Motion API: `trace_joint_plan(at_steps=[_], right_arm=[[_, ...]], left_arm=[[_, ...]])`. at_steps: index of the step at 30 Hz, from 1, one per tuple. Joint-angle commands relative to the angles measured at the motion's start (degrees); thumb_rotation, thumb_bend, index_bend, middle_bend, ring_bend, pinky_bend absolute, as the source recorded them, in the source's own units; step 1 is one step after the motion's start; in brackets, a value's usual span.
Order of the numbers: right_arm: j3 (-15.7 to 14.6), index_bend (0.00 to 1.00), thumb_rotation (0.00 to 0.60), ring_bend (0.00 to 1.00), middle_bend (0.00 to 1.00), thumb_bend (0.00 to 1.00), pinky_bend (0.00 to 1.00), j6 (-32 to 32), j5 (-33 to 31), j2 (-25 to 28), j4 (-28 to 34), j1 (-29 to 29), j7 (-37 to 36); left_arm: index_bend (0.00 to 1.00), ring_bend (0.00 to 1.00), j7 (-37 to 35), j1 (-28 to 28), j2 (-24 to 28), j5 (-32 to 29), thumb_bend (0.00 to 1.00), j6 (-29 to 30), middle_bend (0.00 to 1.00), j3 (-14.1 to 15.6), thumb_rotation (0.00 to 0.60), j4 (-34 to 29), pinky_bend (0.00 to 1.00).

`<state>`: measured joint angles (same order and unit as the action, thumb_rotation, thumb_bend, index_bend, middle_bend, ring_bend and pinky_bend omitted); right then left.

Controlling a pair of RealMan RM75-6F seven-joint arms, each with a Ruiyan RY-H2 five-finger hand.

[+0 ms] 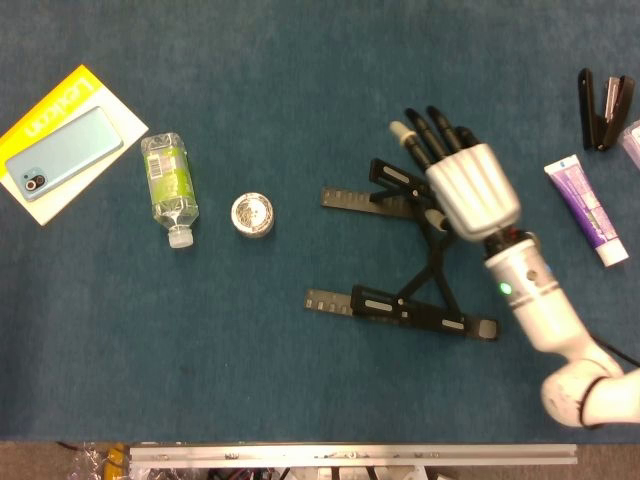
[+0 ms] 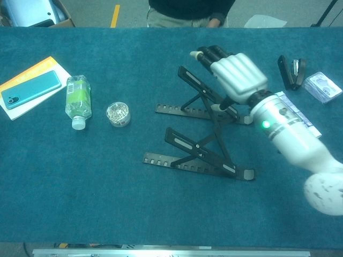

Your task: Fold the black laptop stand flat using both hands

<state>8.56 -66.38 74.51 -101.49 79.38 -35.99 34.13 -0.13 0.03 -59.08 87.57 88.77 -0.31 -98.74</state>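
Note:
The black laptop stand [image 1: 400, 250] [image 2: 201, 128] stands unfolded in the middle of the blue table, its two upper arms raised over two flat base rails. My right hand [image 1: 462, 180] [image 2: 233, 75] hovers over the stand's far right part, palm down, fingers stretched out and apart toward the far side. The thumb [image 2: 221, 105] hangs by the far raised arm; contact is unclear. It holds nothing. My left hand is outside both views.
A green-labelled bottle [image 1: 170, 187] and a small round tin [image 1: 252, 214] lie left of the stand. A teal phone on a yellow booklet [image 1: 62, 145] sits at the far left. A purple tube [image 1: 587, 210] and a black stapler [image 1: 602, 108] lie at the right.

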Motion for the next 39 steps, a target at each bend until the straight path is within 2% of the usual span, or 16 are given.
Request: trace_joint_plan(at_steps=[1, 7, 13, 16, 21, 31, 35, 39], right_arm=[[1.6, 0.0, 0.6, 0.0, 0.04, 0.0, 0.28, 1.2, -0.6, -2.5, -2.3, -1.8, 0.2], [5.7, 0.0, 0.6, 0.0, 0.04, 0.0, 0.28, 3.3, -1.8, -6.5, -6.8, -6.0, 0.7], [10.4, 0.0, 0.6, 0.0, 0.04, 0.0, 0.28, 6.8, -5.7, -11.2, -12.9, -11.2, 1.8], [11.4, 0.0, 0.6, 0.0, 0.04, 0.0, 0.28, 8.1, -7.6, -12.4, -13.9, -12.5, 2.0], [9.5, 0.0, 0.6, 0.0, 0.04, 0.0, 0.27, 7.6, -7.5, -10.6, -10.3, -11.2, 1.4], [6.3, 0.0, 0.6, 0.0, 0.04, 0.0, 0.26, 5.4, -7.1, -1.1, 1.3, -7.2, 1.7], [5.7, 0.0, 0.6, 0.0, 0.04, 0.0, 0.26, 5.6, -6.7, 1.2, 5.8, -6.1, -2.3], [3.7, 0.0, 0.6, 0.0, 0.04, 0.0, 0.26, 4.4, -3.1, 2.7, 11.0, -5.2, -5.2]], left_arm=[[0.0, 0.0, -0.3, 0.0, 0.1, -0.2, 0.4, 0.0, 0.0, -0.1, 0.6, 0.2, 0.0], [0.0, 0.0, -0.9, -0.1, 0.2, -0.7, 0.4, -0.2, 0.0, -0.5, 0.6, 0.9, 0.0], [0.0, 0.0, -0.7, -0.3, 0.2, -1.5, 0.4, -0.8, 0.0, -0.6, 0.6, 1.0, 0.0], [0.0, 0.0, -0.5, -0.2, 0.4, -1.6, 0.4, -0.7, 0.0, -0.7, 0.6, 0.8, 0.0], [0.0, 0.0, -0.7, 0.1, 0.5, -1.4, 0.4, -0.1, 0.0, -0.6, 0.6, 0.7, 0.0], [0.0, 0.0, 1.2, -0.6, 0.0, -0.3, 0.4, -0.5, 0.0, -0.6, 0.6, -0.5, 0.0], [0.0, 0.0, 2.5, -0.9, -0.2, 0.2, 0.4, -0.7, 0.0, -0.6, 0.6, -1.4, 0.0], [0.0, 0.0, 3.4, -0.9, -0.1, 0.2, 0.4, -0.5, 0.0, -0.6, 0.6, -2.2, 0.0]])
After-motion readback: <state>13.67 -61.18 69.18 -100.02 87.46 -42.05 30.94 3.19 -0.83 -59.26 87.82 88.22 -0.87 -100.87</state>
